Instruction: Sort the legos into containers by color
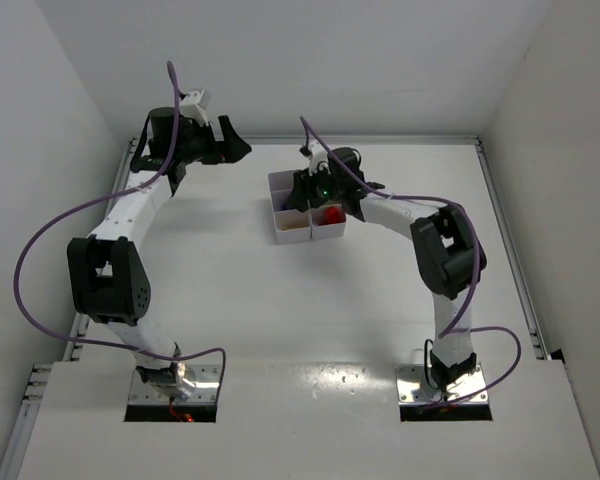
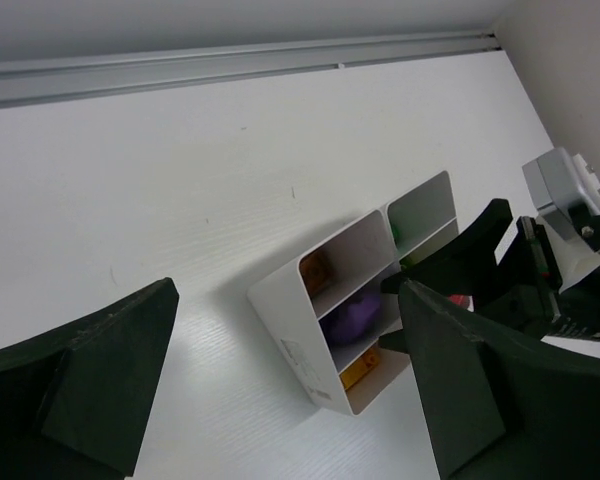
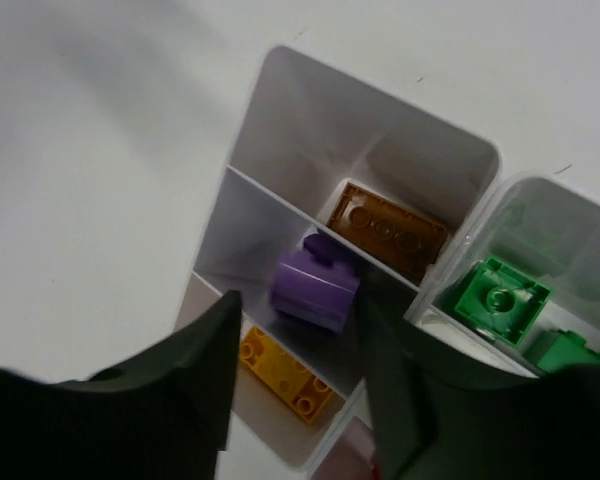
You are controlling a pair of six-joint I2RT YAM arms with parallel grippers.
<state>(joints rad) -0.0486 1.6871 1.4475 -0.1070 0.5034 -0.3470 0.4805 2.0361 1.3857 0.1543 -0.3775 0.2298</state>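
Right end effector point(image 3: 302, 340) hangs open and empty over the tray point(image 3: 280, 110), purple brick point(image 3: 315, 288) below. Best lift straight up, missing the walls. Left end effector point(image 2: 288, 300) is open, empty.

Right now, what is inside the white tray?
A brown brick, purple brick and yellow brick, one per compartment; green bricks alongside. The right gripper covers the rest.

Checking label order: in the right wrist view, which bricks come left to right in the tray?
Yellow studded plastic brick → brown flat plastic brick → bright green plastic brick. Purple plastic brick overlaps the first two, skipped.
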